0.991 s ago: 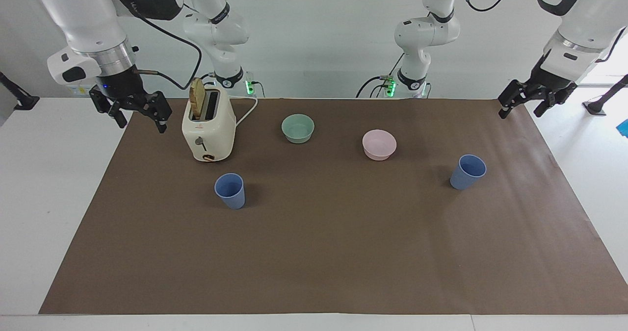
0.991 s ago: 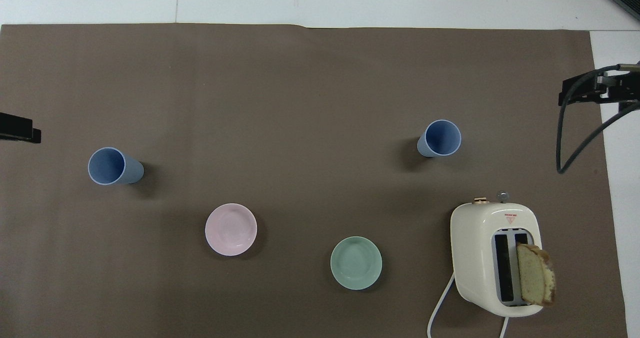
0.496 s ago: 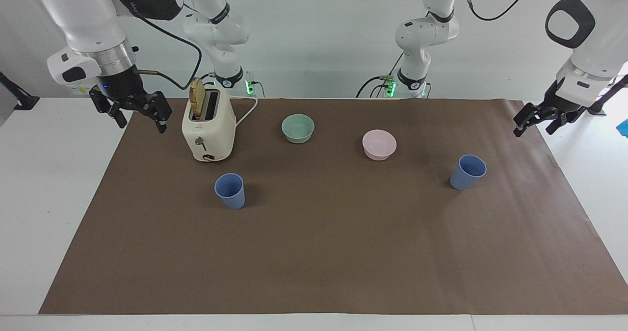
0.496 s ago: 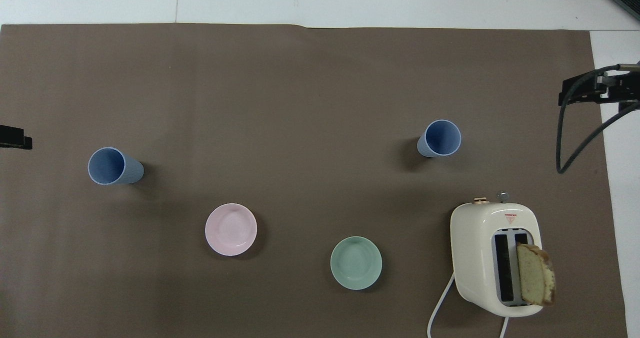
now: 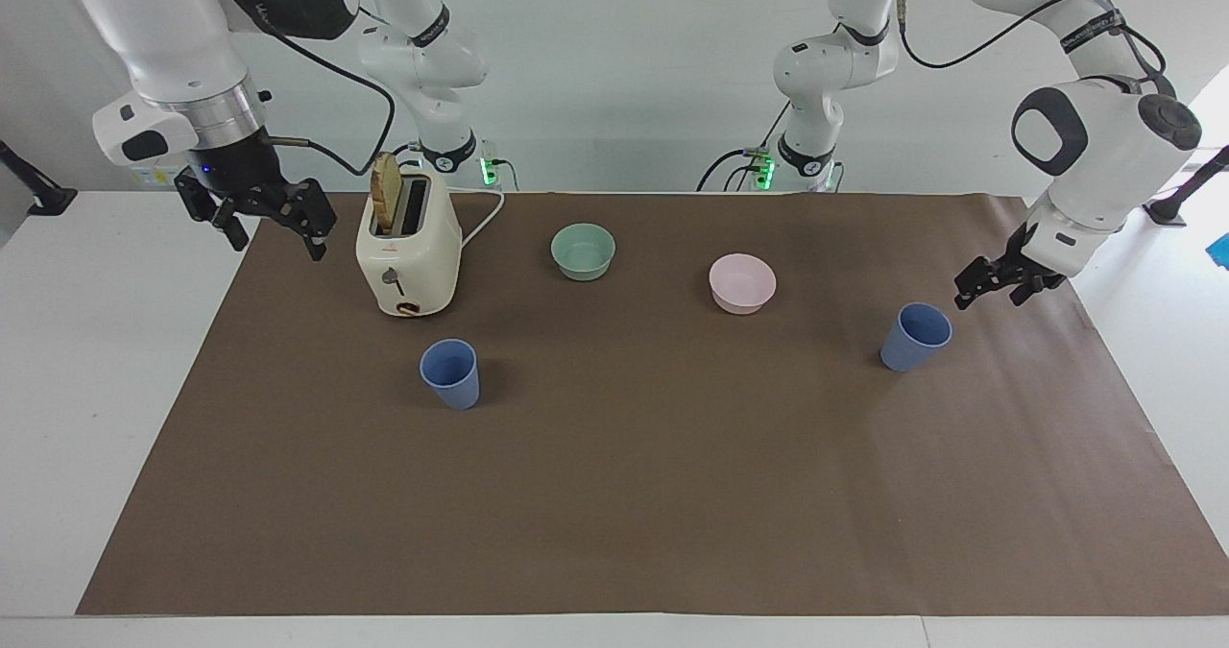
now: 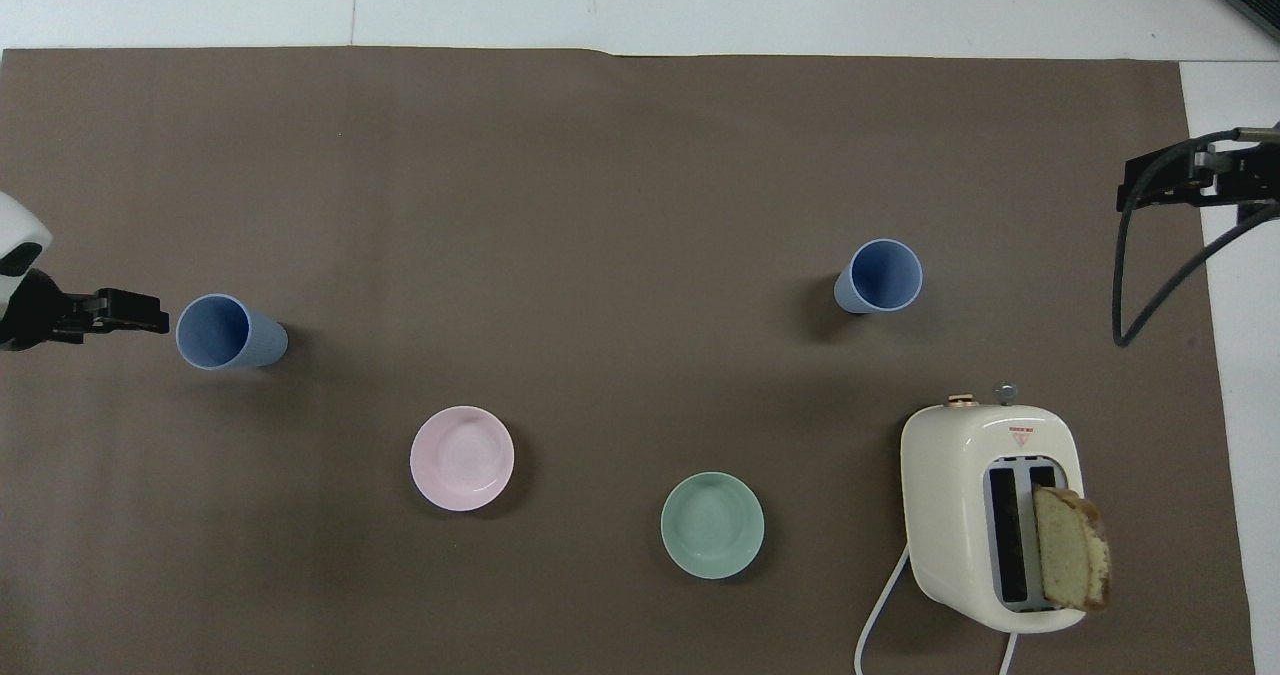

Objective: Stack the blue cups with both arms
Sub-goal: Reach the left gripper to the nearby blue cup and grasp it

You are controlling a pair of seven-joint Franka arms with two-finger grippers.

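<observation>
Two blue cups stand upright on the brown mat. One blue cup point(image 5: 915, 337) point(image 6: 225, 331) is toward the left arm's end of the table. The other blue cup point(image 5: 448, 372) point(image 6: 880, 275) is toward the right arm's end, farther from the robots than the toaster. My left gripper point(image 5: 989, 300) point(image 6: 150, 313) hangs low and open just beside the first cup, at the mat-edge side, apart from it. My right gripper point(image 5: 277, 245) point(image 6: 1135, 180) waits open and empty above the mat's edge next to the toaster.
A cream toaster point(image 5: 408, 245) point(image 6: 990, 515) with a bread slice point(image 5: 386, 204) sticking out stands near the right arm. A mint-green bowl point(image 5: 583, 251) point(image 6: 712, 525) and a pink bowl point(image 5: 742, 283) point(image 6: 462, 458) sit nearer to the robots than the cups.
The left arm has swung down and inward from above the mat's corner to just beside its cup. The right arm, the cups and the bowls have not moved.
</observation>
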